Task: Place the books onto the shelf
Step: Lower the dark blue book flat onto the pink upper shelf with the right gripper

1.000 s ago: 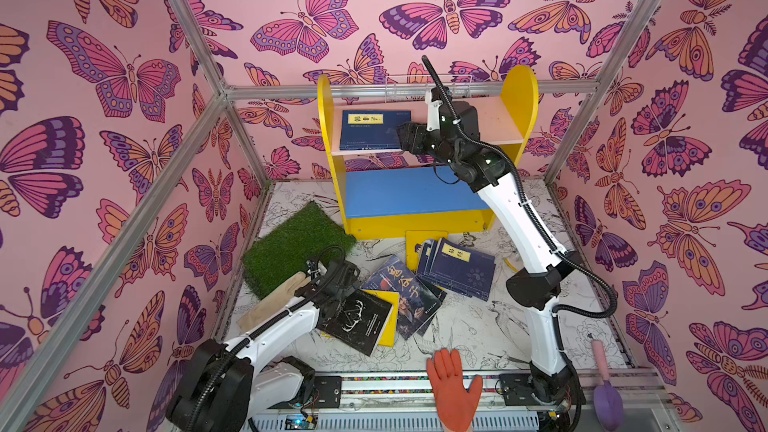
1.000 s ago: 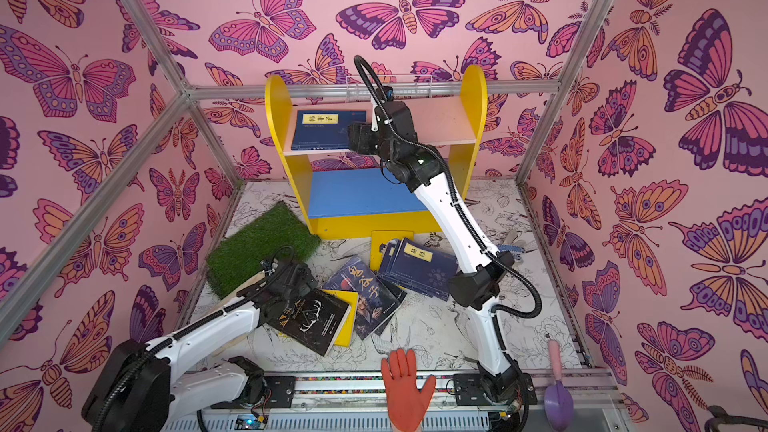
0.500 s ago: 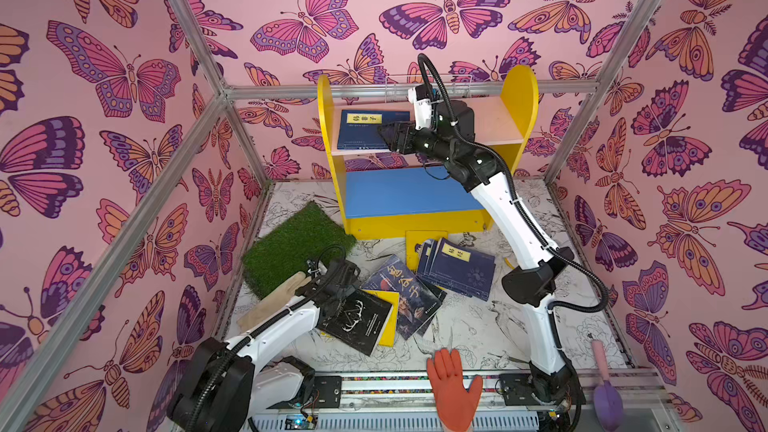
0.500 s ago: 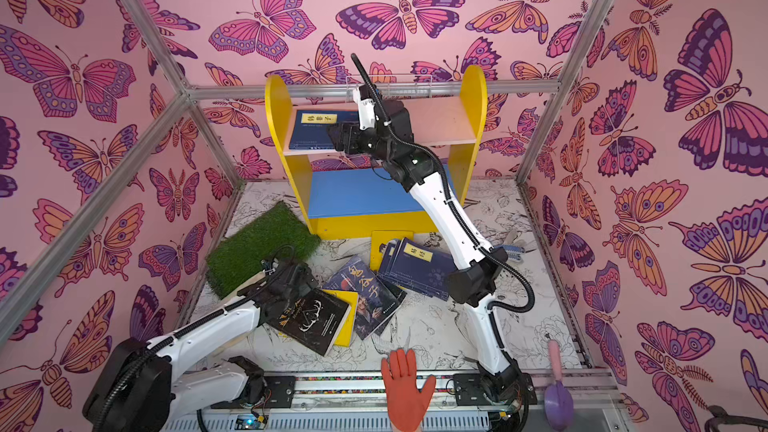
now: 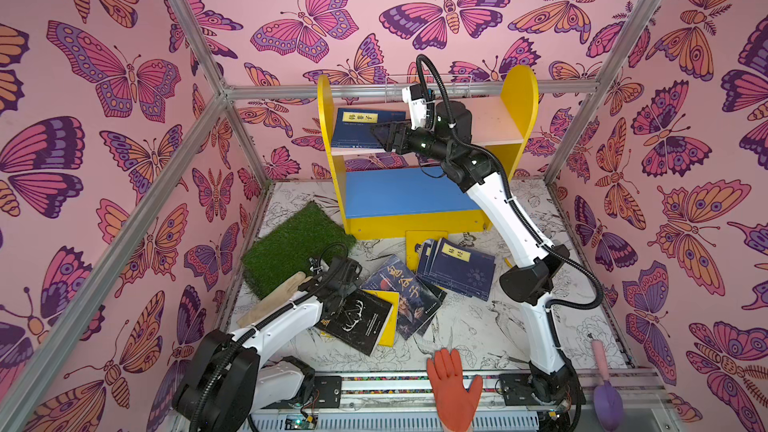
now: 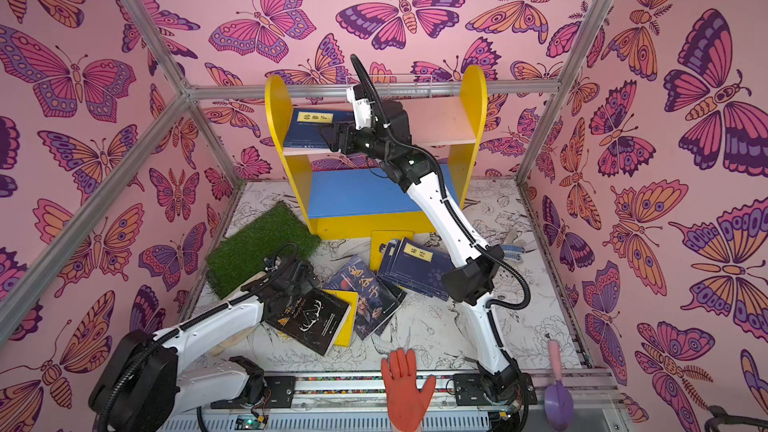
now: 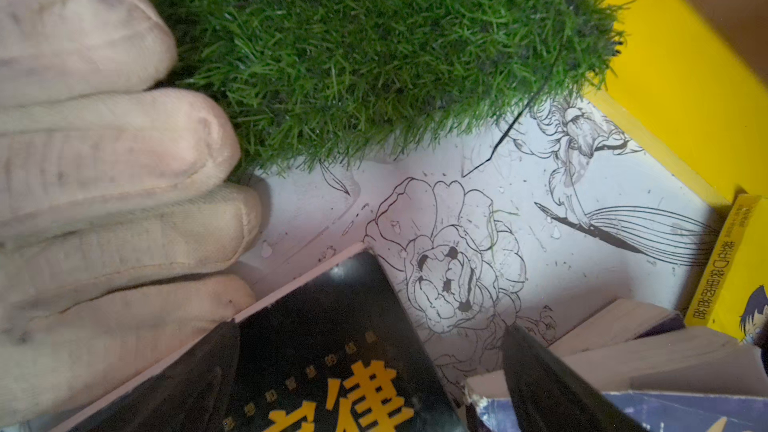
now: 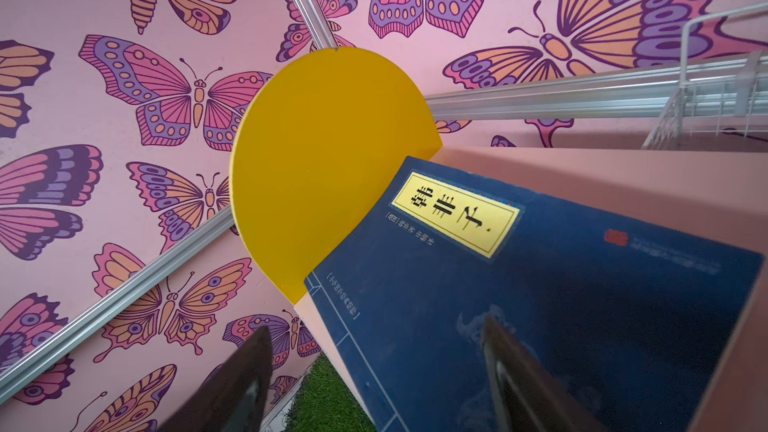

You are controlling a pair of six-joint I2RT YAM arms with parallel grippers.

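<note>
- The right gripper (image 5: pixel 384 137) is at the upper board of the shelf (image 5: pixel 490 118). Its jaws are apart and hold nothing. One finger is over the navy book (image 5: pixel 355 130), which lies flat on that board, near one end.
- The left gripper (image 5: pixel 338 284) is low over the floor (image 5: pixel 478 326), jaws wide and empty, at a corner of the black book (image 5: pixel 357 322).
- The other books are not on the shelf. The navy stack (image 5: pixel 457 270), the portrait cover (image 5: pixel 409 297) and a yellow book (image 5: pixel 390 317) under the black one lie on the floor in front of it.
- A risk, I think: if the right gripper pulls back low, a finger may catch the navy book and drag it off the front edge.
- Another risk: the black book rests on others, so a closing grip may take two covers or only push it away.
- Only the right wrist view shows one finger (image 8: pixel 237 380) beyond the board's edge.
- Only the left wrist view shows a pale glove (image 7: pixel 104 160) touching the grass mat (image 7: pixel 374 56), just beside the black book.
</note>
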